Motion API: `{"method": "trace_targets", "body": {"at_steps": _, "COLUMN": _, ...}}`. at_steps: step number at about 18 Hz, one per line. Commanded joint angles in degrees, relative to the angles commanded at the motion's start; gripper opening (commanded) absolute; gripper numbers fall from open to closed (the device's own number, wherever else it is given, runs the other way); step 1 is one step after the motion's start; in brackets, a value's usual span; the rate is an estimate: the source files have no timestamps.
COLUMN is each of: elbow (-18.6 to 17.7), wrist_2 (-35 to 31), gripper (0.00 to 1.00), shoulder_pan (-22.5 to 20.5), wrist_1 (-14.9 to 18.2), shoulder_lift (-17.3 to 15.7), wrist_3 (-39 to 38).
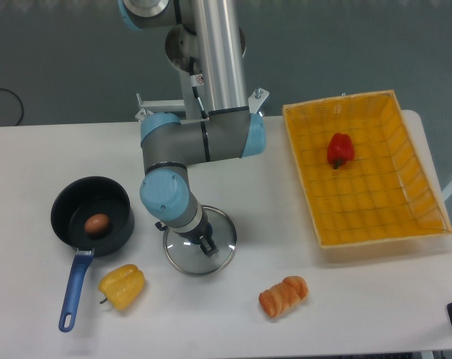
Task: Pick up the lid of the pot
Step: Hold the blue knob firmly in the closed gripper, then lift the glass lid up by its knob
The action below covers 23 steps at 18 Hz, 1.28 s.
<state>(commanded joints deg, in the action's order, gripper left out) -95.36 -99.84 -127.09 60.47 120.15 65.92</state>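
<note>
**Gripper low over the one pot lid, finger gap unreadable**

Pose first: your arm drops in from the top of the view, meets a wrist joint, runs sideways across to a second, blue-capped joint, then angles down toward the viewer and slightly right. The gripper end sits over the middle of the lid, hiding the centre. You can't tell from here whether the fingers are spread, pressed together or pinching a knob (dark tips on dark parts, sorry). The lid lies flat on the pale table, between the pan and the crate.

Materials, quick: lid is round, see-through, with a thin shiny rim. Arm is smooth grey tube with blue caps. Pan is round, black, deep-walled, with a blue handle. Crate is yellow-orange, rectangular, shallow. Bread is ridged, golden brown.

Counts for you: one lid, one pan, one brown egg-shaped item inside it, one yellow pepper near the handle, one bread piece, one crate, one red pepper in it, one dark cable loop at the left edge.
</note>
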Motion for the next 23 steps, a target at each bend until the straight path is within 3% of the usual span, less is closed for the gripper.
{"method": "trace_targets", "body": {"at_steps": 13, "elbow": 0.0, "wrist_2": 0.3, "gripper": 0.57, "shoulder_pan": -0.1, "wrist_1": 0.0, "shoulder_lift": -0.3, "wrist_3": 0.2}}
{"method": "trace_targets", "body": {"at_steps": 23, "elbow": 0.1, "wrist_2": 1.0, "gripper": 0.56, "shoulder_pan": -1.2, "wrist_1": 0.1, "shoulder_lift": -4.1, "wrist_3": 0.7}}
